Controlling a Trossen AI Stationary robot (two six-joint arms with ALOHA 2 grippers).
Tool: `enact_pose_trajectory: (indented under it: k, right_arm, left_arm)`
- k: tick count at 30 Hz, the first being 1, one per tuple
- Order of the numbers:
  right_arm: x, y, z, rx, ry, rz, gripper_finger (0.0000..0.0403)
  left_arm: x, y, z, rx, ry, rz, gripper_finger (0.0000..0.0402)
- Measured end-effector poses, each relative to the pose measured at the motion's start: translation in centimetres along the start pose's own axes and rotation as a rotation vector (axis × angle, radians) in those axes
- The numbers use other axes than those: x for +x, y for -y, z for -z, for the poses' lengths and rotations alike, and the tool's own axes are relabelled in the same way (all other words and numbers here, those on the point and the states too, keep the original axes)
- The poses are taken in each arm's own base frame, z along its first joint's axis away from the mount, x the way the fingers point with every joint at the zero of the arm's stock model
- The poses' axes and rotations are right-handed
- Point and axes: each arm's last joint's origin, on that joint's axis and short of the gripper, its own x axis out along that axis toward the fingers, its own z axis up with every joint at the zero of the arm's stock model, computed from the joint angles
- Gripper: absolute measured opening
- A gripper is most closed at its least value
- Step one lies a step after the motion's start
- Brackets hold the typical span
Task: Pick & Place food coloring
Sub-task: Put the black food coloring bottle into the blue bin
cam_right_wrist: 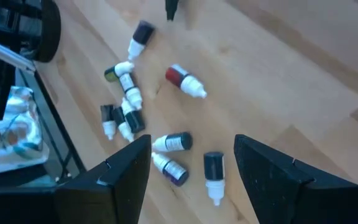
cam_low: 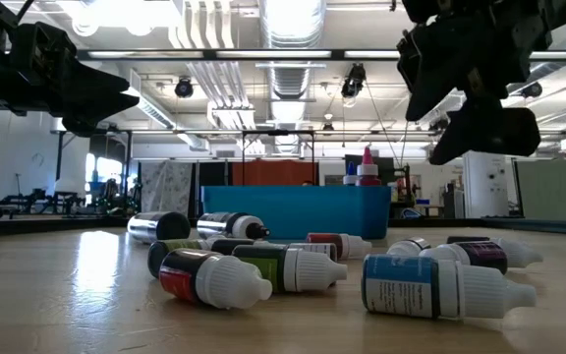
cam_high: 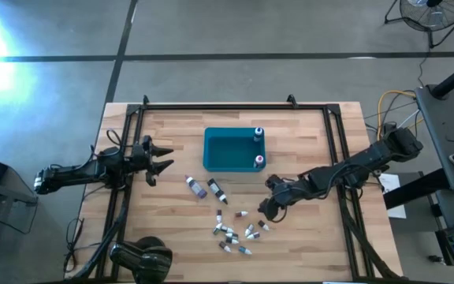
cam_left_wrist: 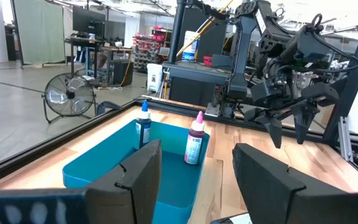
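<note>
Food coloring bottles (cam_high: 231, 231), tiny, dark, red and blue bodies with pale caps, lie scattered on the wooden surface (cam_high: 306, 142) near the teal bin (cam_high: 228, 151); two stand inside it. Right gripper (cam_high: 268, 208) hovers above the cluster, fingers apart, empty. Left gripper (cam_high: 161, 158) waits beside the bin, fingers apart. Labels unreadable.

Bare table (cam_high: 172, 213) beside my left gripper (cam_high: 162, 158); scattered food coloring (cam_high: 235, 231) and teal bin (cam_high: 233, 150) obstruct the middle.

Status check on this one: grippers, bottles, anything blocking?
Right gripper open, empty, over loose food coloring bottles. Left gripper open, waiting left of teal bin. Two bottles standing in bin. Nothing blocking.
</note>
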Motion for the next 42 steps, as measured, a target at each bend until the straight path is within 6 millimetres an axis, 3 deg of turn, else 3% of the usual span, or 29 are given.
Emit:
enact_pose_trajectory:
  k: [6,10,15,21,27,31,39,42]
  right_arm:
    - [0.0,-0.1,-0.2,-0.164,0.054,0.006,0.0224]
    - [0.0,-0.6,0.3,-0.051,0.03,-0.046,0.0224]
    - [0.7,-0.6,0.5,-0.048,-0.035,-0.051,0.0224]
    - [2.2,-0.8,3.1,-0.108,-0.214,-0.034,0.0224]
    - [3.8,-1.6,5.6,-0.183,-0.241,0.097,0.0224]
    - [4.3,-3.1,5.5,-0.207,-0.201,0.106,0.0224]
    - [3.8,-3.3,5.1,-0.131,-0.269,0.468,0.0224]
    - [4.3,-4.2,4.7,-0.109,-0.295,0.46,0.0224]
  left_arm:
    - [0.0,0.0,0.0,0.0,-0.001,0.0,0.0176]
    - [0.0,0.0,0.0,0.0,-0.001,0.0,0.0176]
    - [0.0,0.0,0.0,0.0,-0.001,0.0,0.0176]
    - [0.0,0.0,0.0,0.0,-0.001,0.0,0.0176]
    - [0.0,0.0,0.0,0.0,-0.001,0.0,0.0176]
    - [0.0,0.0,0.0,0.0,-0.001,0.0,0.0176]
    - [0.0,0.0,0.0,0.0,0.0,0.0,0.0176]
    - [0.0,0.0,0.0,0.0,-0.001,0.0,0.0176]
